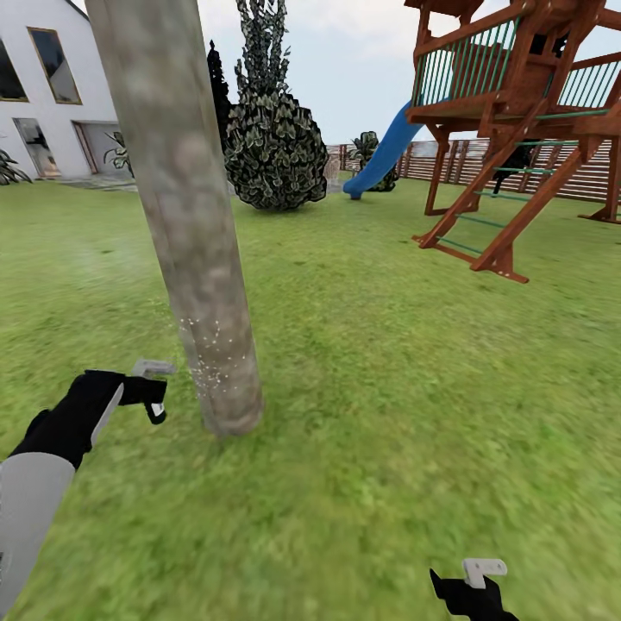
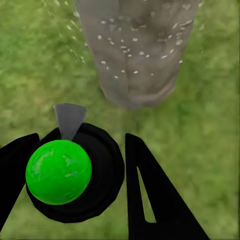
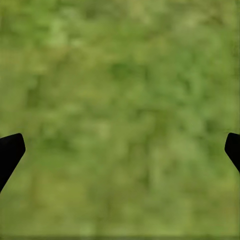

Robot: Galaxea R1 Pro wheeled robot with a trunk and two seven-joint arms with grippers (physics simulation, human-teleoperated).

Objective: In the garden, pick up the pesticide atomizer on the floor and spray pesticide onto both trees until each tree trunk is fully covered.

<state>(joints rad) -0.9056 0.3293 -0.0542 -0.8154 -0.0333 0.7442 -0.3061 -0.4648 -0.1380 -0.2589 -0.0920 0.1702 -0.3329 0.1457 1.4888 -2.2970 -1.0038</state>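
Observation:
A thick mottled grey-brown tree trunk (image 1: 185, 216) rises from the grass (image 1: 371, 405) just ahead of me on the left. White spray specks dot its lower part (image 2: 125, 45). My left gripper (image 1: 153, 390) hovers low beside the trunk's base, shut on the pesticide atomizer (image 2: 75, 172). The atomizer has a round black body with a bright green ball on top, and its grey nozzle (image 2: 68, 119) points at the trunk. In the head view the atomizer (image 1: 155, 404) is a small black shape at the fingertips. My right gripper (image 3: 120, 150) hangs open over bare grass, low at my right (image 1: 479, 586).
A brown wooden play tower (image 1: 517, 129) with a blue slide (image 1: 384, 151) stands at the right, backed by a slatted fence (image 1: 595, 172). A dark leafy bush (image 1: 274, 151) sits behind the trunk. The white house (image 1: 43, 95) is at the far left. Open lawn spreads between.

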